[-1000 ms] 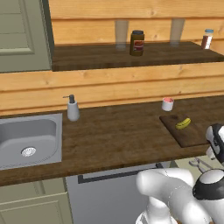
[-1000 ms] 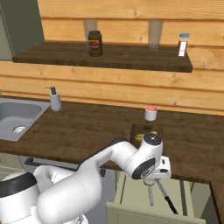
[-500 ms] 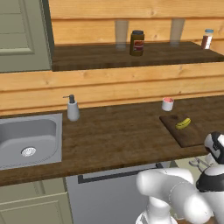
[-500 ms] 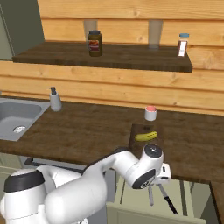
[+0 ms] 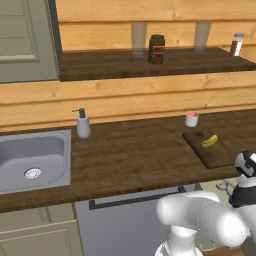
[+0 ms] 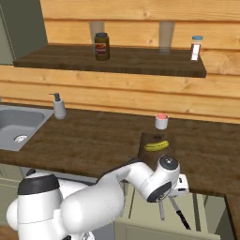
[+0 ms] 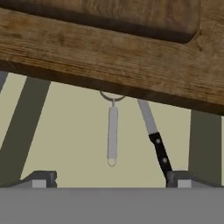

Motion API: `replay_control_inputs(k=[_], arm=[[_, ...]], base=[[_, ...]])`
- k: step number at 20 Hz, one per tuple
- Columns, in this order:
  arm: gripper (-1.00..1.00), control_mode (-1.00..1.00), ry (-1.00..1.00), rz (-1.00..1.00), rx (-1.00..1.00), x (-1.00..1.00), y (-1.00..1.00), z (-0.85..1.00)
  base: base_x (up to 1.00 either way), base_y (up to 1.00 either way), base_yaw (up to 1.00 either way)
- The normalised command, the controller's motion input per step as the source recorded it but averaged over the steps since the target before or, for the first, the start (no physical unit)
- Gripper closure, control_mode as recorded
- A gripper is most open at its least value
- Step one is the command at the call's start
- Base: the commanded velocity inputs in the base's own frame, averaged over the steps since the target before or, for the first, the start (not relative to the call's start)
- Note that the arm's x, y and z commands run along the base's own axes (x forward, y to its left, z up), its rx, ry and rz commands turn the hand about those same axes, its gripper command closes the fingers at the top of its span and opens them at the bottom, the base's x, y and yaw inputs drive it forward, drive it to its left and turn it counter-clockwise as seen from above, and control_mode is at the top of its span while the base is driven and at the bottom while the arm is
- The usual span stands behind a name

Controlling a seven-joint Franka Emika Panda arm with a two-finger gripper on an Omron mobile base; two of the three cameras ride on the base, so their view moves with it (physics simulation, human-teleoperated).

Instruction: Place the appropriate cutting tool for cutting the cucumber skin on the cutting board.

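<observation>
A sink [image 5: 32, 160] and soap dispenser [image 5: 83, 124] sit far left of the tool [image 7: 109, 178] on the wooden worktop [image 5: 135, 155]. On the shelf [image 6: 112, 61] above stands a dark jar [image 6: 101, 46] whose red and yellow label cannot be read. The tool hangs wide apart over an open drawer [image 6: 140, 220], holding nothing. Just ahead of it lie a slim metal peeler [image 7: 112, 131] and, to its right, a black-handled knife [image 7: 155, 142]. Above the tool, the cucumber [image 6: 156, 146] rests on the cutting board [image 6: 152, 150], behind which stands a small cup [image 6: 161, 121]. A capped bottle [image 6: 196, 48] stands on the shelf's right end.

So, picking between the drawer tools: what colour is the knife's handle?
Black, on the knife beside the silver peeler; the hand view shows it best.
</observation>
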Motion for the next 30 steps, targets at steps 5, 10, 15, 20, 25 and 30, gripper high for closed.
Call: replay_control_inputs(k=[5,10,15,20,25,30], arm=[[-1.0,-1.0,0.0,0.03,0.0,0.06,-0.08,-0.04],[-1.0,-1.0,0.05,0.0,0.0,-0.14,0.14,-0.41],[-1.0,-1.0,0.07,0.0,0.0,-0.11,0.2,-0.44],[-1.0,-1.0,0.01,0.0,0.0,-0.04,0.07,-0.08],[-1.0,-1.0,0.0,0.0,0.0,0.0,0.09,-0.16],[-1.0,-1.0,-0.01,0.01,0.0,0.0,0.0,-0.19]], base=[[0.0,0.0,0.0],[0.0,0.0,0.0],[0.0,0.0,0.0],[0.0,0.0,0.0],[0.0,0.0,0.0],[0.0,0.0,0.0]])
